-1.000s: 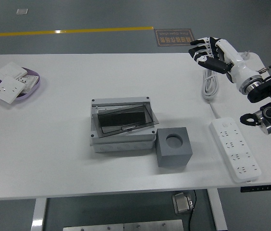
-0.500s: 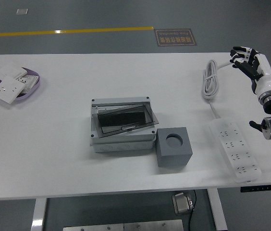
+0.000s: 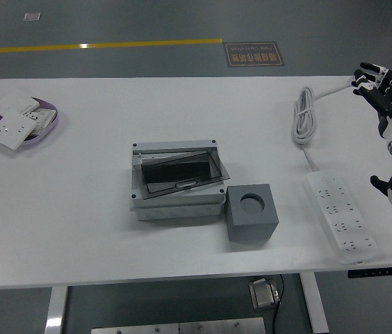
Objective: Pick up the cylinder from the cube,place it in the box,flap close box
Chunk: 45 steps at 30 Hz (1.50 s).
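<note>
Near the table's front edge, the grey cube (image 3: 251,212) shows only an empty-looking round hole on top; the cylinder cannot be made out anywhere. Just behind and left of the cube, touching it, the box (image 3: 176,182) has its dark flap tilted down over the opening, hiding the inside. Far right, the right hand (image 3: 384,87) hovers, fingers (image 3: 366,73) loosely spread, holding nothing, its arm cut off by the edge.

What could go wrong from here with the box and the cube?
The box has its dark flap lying tilted in the opening, so it may not be properly shut. The cube touches the box's corner, so a hand reaching either may nudge the other. The right hand hangs by the table's far right edge, above the power strip and its cord, which it may snag on its way back.
</note>
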Motion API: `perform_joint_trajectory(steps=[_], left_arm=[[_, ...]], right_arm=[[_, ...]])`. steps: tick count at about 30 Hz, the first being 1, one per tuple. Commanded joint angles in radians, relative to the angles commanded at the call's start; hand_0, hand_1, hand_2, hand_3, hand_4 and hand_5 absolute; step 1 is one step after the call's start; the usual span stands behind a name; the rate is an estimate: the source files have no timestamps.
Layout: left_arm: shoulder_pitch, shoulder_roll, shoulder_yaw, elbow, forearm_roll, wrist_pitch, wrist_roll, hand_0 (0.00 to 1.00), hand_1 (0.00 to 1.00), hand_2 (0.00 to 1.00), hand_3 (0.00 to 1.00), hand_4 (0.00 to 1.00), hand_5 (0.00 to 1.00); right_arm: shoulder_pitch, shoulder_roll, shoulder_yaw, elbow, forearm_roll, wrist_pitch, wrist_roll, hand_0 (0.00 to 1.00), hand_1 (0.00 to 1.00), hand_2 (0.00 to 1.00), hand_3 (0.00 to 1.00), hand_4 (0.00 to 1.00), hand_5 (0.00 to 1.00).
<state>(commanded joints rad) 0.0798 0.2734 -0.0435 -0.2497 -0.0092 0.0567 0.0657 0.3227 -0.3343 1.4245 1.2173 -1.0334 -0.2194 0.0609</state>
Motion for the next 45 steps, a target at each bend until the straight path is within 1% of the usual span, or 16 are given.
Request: perform_joint_trajectory(steps=[6, 10, 15, 26, 35, 45], left_arm=[[0.004, -0.005, 0.006, -0.001, -0.006, -0.001, -0.004, 0.568, 0.614, 0.575, 0.597, 0.702, 0.209], [0.004, -0.01, 0.007, 0.0, -0.011, -0.002, -0.004, 0.568, 0.614, 0.575, 0.597, 0.702, 0.209], [0.003, -0.008, 0.014, 0.002, -0.026, -0.001, -0.008, 0.568, 0.615, 0.575, 0.597, 0.702, 0.209], [0.001, -0.009, 0.015, 0.004, -0.033, -0.002, -0.009, 0.568, 0.615, 0.574, 0.597, 0.702, 0.209], [-0.002, -0.01, 0.022, 0.003, -0.043, -0.001, -0.013, 0.568, 0.614, 0.574, 0.597, 0.702, 0.208], [-0.008, -0.015, 0.024, 0.003, -0.049, -0.001, -0.014, 0.568, 0.614, 0.575, 0.597, 0.702, 0.208]], right_arm=[[-0.031, -0.001, 0.024, 0.054, 0.006, 0.005, -0.006, 0.676, 0.66, 0.674, 0.676, 0.681, 0.111], [-0.043, 0.002, 0.038, 0.072, 0.012, 0.007, -0.006, 0.676, 0.66, 0.674, 0.676, 0.681, 0.111], [-0.048, 0.001, 0.049, 0.085, -0.002, 0.014, -0.016, 0.676, 0.661, 0.673, 0.676, 0.679, 0.11], [-0.048, 0.0, 0.058, 0.103, -0.022, 0.021, -0.024, 0.68, 0.658, 0.675, 0.676, 0.678, 0.104], [-0.046, -0.004, 0.049, 0.103, -0.014, 0.023, -0.022, 0.674, 0.658, 0.677, 0.678, 0.678, 0.101], [-0.04, -0.004, 0.064, 0.091, -0.031, 0.03, -0.03, 0.678, 0.659, 0.677, 0.678, 0.678, 0.098]])
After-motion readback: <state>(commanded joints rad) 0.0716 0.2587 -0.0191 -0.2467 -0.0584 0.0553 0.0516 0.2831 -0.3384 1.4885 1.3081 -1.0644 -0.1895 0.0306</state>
